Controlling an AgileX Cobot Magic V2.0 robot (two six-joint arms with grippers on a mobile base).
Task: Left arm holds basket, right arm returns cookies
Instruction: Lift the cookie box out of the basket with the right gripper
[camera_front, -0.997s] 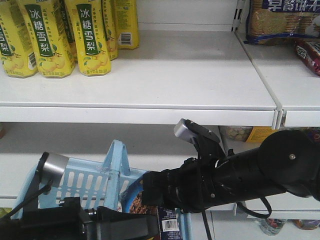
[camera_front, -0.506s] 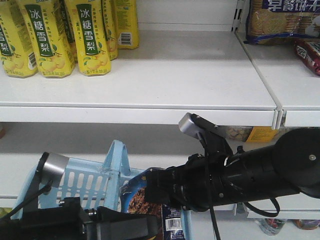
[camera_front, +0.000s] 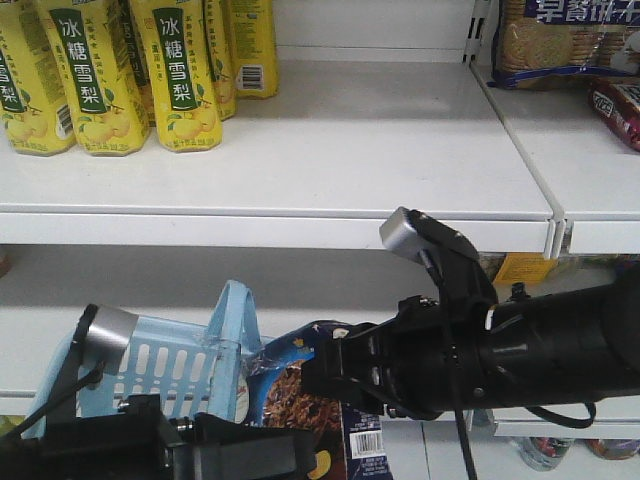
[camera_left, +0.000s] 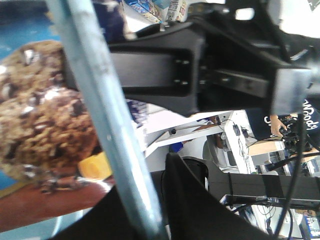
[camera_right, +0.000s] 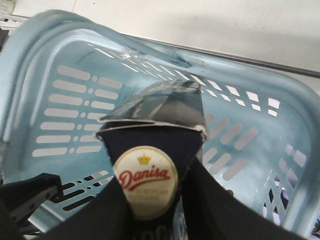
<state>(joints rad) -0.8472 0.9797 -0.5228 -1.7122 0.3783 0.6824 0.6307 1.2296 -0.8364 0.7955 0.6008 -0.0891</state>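
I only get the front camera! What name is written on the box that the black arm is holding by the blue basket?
Observer: The right wrist view shows a white oval on the cookie box that reads "Danisa", with a small gold crown above the word.
Operator: Is the arm pinching it properly?
Observer: In that view the right gripper has one black finger pressed against each side of the box.
Operator: What does the other arm's camera see?
Observer: The basket handle slants across its picture, very close up, with the box's big chocolate-chip cookie picture behind it.
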